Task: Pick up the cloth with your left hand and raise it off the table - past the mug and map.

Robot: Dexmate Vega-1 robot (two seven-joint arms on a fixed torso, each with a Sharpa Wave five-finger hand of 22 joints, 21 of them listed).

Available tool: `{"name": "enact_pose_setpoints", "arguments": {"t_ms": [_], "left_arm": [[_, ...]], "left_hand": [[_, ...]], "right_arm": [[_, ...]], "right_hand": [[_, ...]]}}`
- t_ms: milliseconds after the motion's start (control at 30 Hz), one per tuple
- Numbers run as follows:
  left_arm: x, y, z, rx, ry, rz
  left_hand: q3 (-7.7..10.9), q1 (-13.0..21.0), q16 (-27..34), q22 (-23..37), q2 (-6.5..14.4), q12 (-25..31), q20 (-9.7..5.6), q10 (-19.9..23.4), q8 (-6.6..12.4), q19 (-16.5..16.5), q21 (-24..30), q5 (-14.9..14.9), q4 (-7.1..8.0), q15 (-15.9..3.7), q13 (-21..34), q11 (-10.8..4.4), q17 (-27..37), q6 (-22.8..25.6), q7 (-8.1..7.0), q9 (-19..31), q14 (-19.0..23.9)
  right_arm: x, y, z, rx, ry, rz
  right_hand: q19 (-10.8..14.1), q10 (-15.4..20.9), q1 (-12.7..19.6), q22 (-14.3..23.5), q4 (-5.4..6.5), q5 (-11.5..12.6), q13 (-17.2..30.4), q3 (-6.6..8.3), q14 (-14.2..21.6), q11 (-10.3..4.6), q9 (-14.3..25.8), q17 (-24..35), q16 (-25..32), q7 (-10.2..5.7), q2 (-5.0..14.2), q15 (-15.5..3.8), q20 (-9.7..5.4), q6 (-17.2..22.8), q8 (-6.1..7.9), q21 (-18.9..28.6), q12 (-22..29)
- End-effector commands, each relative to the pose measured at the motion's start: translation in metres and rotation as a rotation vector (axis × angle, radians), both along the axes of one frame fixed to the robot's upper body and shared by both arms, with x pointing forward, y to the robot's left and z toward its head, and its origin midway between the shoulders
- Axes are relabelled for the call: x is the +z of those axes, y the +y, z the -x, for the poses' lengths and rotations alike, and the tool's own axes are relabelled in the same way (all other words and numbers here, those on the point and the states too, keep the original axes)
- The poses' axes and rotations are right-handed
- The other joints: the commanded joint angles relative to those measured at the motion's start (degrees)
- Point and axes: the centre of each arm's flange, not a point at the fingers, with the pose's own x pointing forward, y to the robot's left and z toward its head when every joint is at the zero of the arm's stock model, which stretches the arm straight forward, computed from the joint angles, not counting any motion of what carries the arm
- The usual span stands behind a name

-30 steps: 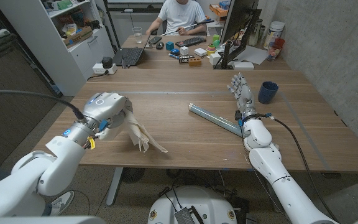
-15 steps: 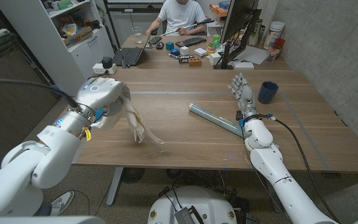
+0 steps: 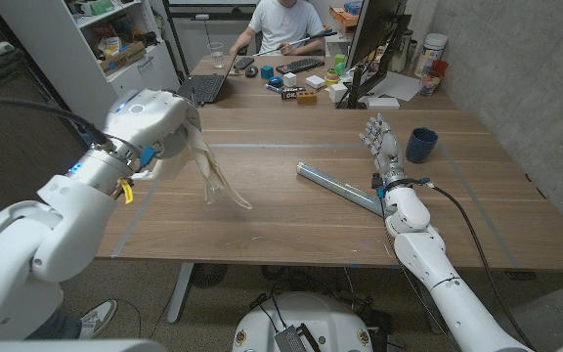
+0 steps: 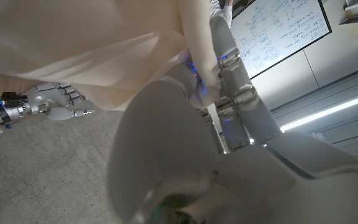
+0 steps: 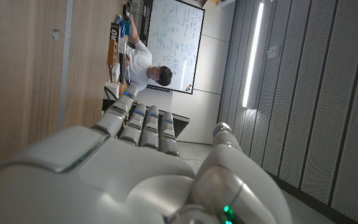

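Above table's left side, left hand (image 3: 159, 122) gripping cloth (image 3: 213, 171) hanging clear, right hand (image 3: 379, 142) empty, fingers apart, nr mug (image 3: 420, 145).

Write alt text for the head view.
The left hand holds a cream cloth that hangs above the wooden table. The right hand is open, beside a folded grey map and a dark blue mug; a person sits at a cluttered desk behind.

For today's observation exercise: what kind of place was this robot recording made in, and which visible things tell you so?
Most likely an office or lab workspace: a person sits at a desk with a laptop and keyboard, a monitor stands nearby, and a whiteboard hangs behind.
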Motion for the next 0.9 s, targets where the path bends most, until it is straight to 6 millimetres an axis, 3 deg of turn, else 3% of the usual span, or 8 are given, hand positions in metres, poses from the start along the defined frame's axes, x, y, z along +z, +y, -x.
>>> {"name": "enact_pose_setpoints", "arguments": {"t_ms": [33, 400, 900], "left_arm": [[0.027, -0.006, 0.029, 0.010, -0.123, -0.032], [0.059, 0.000, 0.043, -0.054, -0.058, 0.052], [0.058, -0.011, 0.044, -0.044, -0.136, 0.013]], "left_hand": [[0.55, 0.19, -0.27, 0.15, 0.21, -0.16, -0.40, 2.82, -0.20, -0.55, 0.42, 0.55, 0.09, -10.33, 5.61, -1.59, 0.31, 0.49, -0.20, 0.19, 10.14], [0.63, -0.03, -0.45, 0.15, 0.07, -0.59, -0.38, 2.94, -0.25, -0.91, 0.87, 0.87, 0.08, -10.41, 5.89, -1.59, 0.70, 0.59, -0.32, 0.19, 10.10], [0.79, -0.25, -0.67, 0.15, -0.04, -1.19, -0.18, 3.17, -0.47, -1.65, 1.59, 1.35, 0.05, -10.30, 6.52, -1.79, 1.40, 0.44, -0.39, 0.23, 10.09]], "right_arm": [[0.004, -0.001, 0.001, -0.002, -0.010, -0.001], [0.001, -0.009, 0.005, -0.017, -0.014, -0.023], [-0.004, -0.012, 0.007, -0.017, 0.001, -0.037]], "right_hand": [[-0.27, 0.65, -0.41, 0.18, -0.04, 0.23, 0.15, -0.06, 0.55, 0.11, 0.26, 0.28, -0.02, 0.04, 0.38, 0.13, -0.19, 0.23, 0.15, -0.06, 0.21], [-0.27, 0.65, -0.42, 0.18, -0.06, 0.24, 0.15, -0.03, 0.63, 0.05, 0.26, 0.27, -0.03, 0.01, 0.41, 0.13, -0.18, 0.26, 0.12, -0.04, 0.16], [-0.24, 0.67, -0.48, 0.17, -0.07, 0.23, 0.15, 0.00, 0.72, -0.01, 0.26, 0.28, -0.06, 0.06, 0.46, 0.10, -0.16, 0.26, 0.07, 0.00, 0.12]]}}
